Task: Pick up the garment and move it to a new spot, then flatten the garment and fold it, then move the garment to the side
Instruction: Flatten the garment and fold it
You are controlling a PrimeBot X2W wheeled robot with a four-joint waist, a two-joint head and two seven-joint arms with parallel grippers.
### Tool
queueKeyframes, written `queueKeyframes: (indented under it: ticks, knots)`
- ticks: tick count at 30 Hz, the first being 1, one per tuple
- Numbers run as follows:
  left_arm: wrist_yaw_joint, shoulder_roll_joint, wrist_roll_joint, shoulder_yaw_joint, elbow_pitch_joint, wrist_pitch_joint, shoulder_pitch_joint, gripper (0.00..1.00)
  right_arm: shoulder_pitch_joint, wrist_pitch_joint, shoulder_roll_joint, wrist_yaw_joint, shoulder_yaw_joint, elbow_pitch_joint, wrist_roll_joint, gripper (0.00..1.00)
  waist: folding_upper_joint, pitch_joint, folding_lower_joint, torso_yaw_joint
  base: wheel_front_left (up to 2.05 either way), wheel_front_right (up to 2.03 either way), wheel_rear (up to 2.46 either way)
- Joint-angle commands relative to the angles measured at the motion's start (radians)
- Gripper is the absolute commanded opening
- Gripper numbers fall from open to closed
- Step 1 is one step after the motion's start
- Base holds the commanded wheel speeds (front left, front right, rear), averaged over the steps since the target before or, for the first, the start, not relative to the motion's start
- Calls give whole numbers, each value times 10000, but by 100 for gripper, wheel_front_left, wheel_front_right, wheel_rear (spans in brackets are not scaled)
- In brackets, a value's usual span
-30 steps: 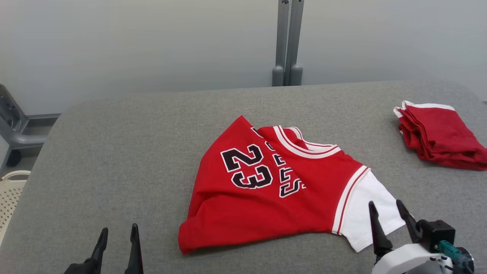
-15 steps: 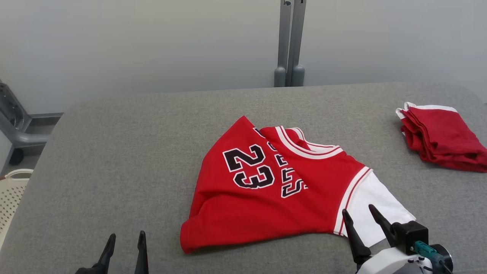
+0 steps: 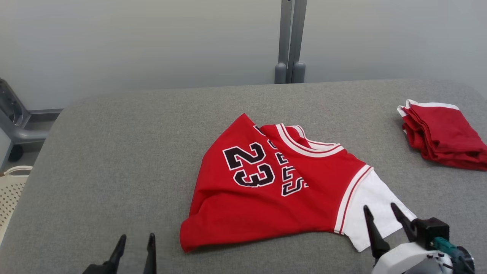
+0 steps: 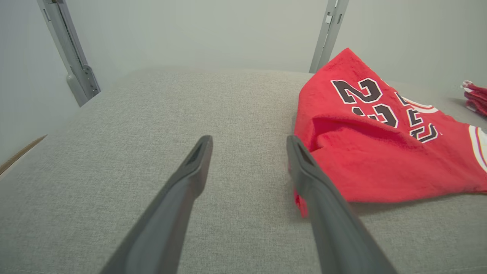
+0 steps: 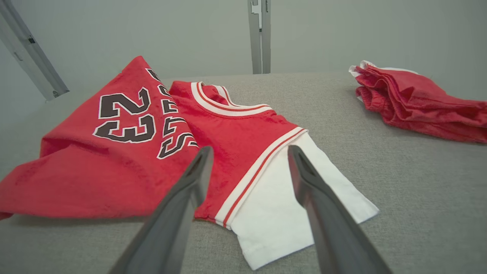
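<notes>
The garment is a red jersey with a black "23" and a white sleeve. It lies rumpled and partly folded over near the middle of the grey table. My left gripper stands open at the table's front edge, just left of the jersey's lower red corner. In the left wrist view the left gripper holds nothing, and the garment lies beyond its right finger. My right gripper is open above the white sleeve; in its wrist view the right gripper straddles the sleeve seam of the garment.
A second red garment lies folded at the table's far right. Two grey posts rise behind the table's far edge. A white perforated basket and a grey cart frame stand off the left side.
My left gripper has crept right toward the jersey's lower corner. The right gripper swung left, then back right over the white sleeve. The garment has not moved; the view shifted slightly.
</notes>
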Motion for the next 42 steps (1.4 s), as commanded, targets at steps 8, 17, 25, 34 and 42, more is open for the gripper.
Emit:
queueKeyframes:
  ticks: [8,17,25,34,42]
  knots:
    - [-443,226,-189,-1080,911,872,-578,100,-488,950,-35,-9,-874,434,-254,100,0,137,0,-110,0,0,0]
    - [-575,258,-670,-1811,2399,1489,-1598,100,-1381,2019,-34,-7,-1629,1656,-902,100,0,661,0,-109,0,0,0]
    - [-588,479,-1115,-2240,3082,1451,-2582,100,-2165,2059,-39,-9,-2144,2689,-1248,100,0,1373,0,-6,0,0,0]
    - [-587,656,-1506,-3021,3438,1302,-3095,100,-2956,1789,-45,-9,-2577,3557,-1646,100,0,1723,0,151,0,0,0]
    - [-586,766,-1861,-3724,3408,991,-3103,100,-3175,1657,-205,-9,-2936,3799,-1760,100,0,1753,0,316,0,0,0]
